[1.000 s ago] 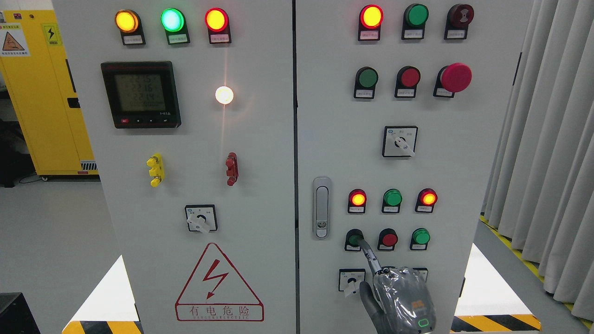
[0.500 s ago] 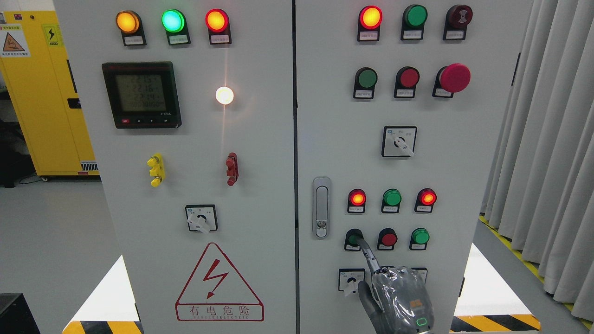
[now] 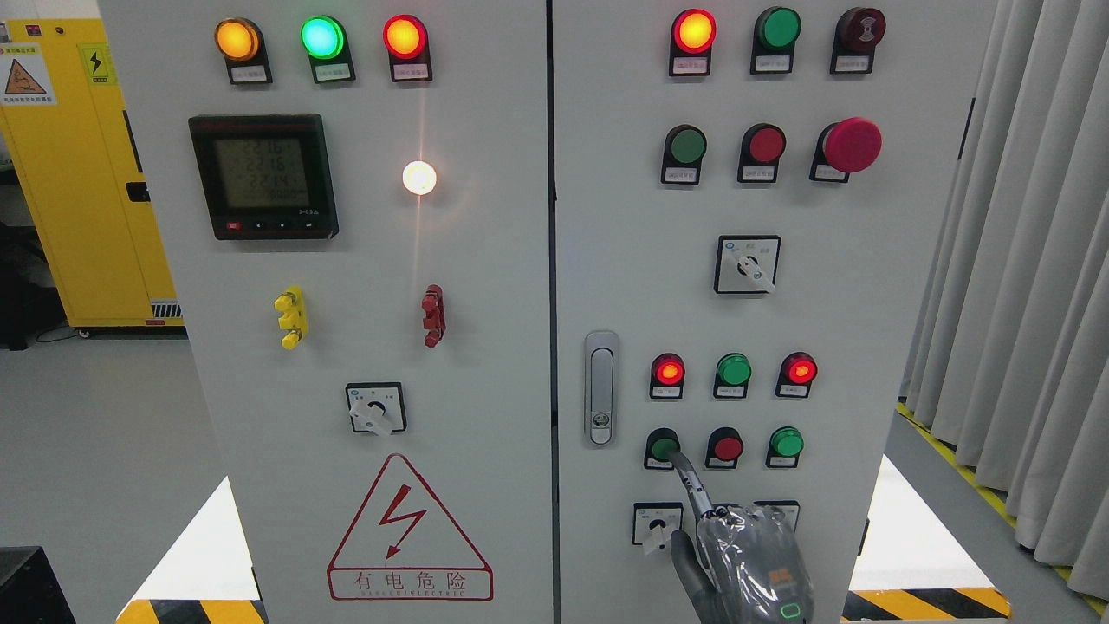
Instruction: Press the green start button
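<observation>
Head view: right robot hand [image 3: 752, 563] at bottom right of the cabinet [image 3: 866, 286], index finger [image 3: 690, 479] extended with tip on the green button [image 3: 664, 448], bottom row left, other fingers curled together, gripping nothing.

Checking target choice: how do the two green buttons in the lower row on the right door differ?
The left green button has the robot hand's fingertip on it and looks darker; the right green button is untouched, brighter, fully visible. Both are round, same row, flanking a red button.
</observation>
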You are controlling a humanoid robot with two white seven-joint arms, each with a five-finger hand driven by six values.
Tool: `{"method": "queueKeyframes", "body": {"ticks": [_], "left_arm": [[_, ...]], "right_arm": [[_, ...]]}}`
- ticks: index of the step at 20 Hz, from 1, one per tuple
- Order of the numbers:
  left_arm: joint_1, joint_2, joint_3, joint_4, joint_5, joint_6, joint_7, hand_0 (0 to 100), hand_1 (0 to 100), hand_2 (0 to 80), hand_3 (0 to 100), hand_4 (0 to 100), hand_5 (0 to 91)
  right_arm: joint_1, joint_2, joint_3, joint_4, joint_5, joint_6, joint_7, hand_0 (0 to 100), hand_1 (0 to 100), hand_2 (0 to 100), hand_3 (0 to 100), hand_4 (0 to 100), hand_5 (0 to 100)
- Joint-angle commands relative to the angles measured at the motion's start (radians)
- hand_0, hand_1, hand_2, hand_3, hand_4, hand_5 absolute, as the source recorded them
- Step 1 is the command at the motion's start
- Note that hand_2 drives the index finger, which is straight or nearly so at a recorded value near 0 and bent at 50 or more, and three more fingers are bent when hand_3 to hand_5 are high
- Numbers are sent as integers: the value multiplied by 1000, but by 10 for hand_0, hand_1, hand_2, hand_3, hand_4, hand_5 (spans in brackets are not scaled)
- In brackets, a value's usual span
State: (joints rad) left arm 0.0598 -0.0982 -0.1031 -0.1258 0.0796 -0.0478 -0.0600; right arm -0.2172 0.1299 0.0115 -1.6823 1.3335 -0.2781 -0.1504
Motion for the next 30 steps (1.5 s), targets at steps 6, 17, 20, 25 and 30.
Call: {"method": "queueKeyframes", "body": {"ticks": [6,17,20,25,30], "left_arm": [[0,0,0,0,0,0,0,120,556,0,0,0,0],[0,0,-1,0,0,0,0,120,556,0,0,0,0],[0,0,0,0,0,0,0,120,556,0,0,0,0],[0,0,0,0,0,0,0,120,556,0,0,0,0],[0,0,0,0,0,0,0,120,556,0,0,0,0]], "right_arm": [[65,7,-1,-141,-8,-7,-37,718,984,0,1000,1000,1000],[168,8,131,-158,-675,-27,6,797,838,42,357,440,514],[188,10,162,-177,-850,-35,54,821,817,0,175,218,228],[194,8,180,-171,-936,-33,69,809,745,0,0,0,0],[199,10,188,-169,-1027,-19,135,808,681,0,0,0,0]]}}
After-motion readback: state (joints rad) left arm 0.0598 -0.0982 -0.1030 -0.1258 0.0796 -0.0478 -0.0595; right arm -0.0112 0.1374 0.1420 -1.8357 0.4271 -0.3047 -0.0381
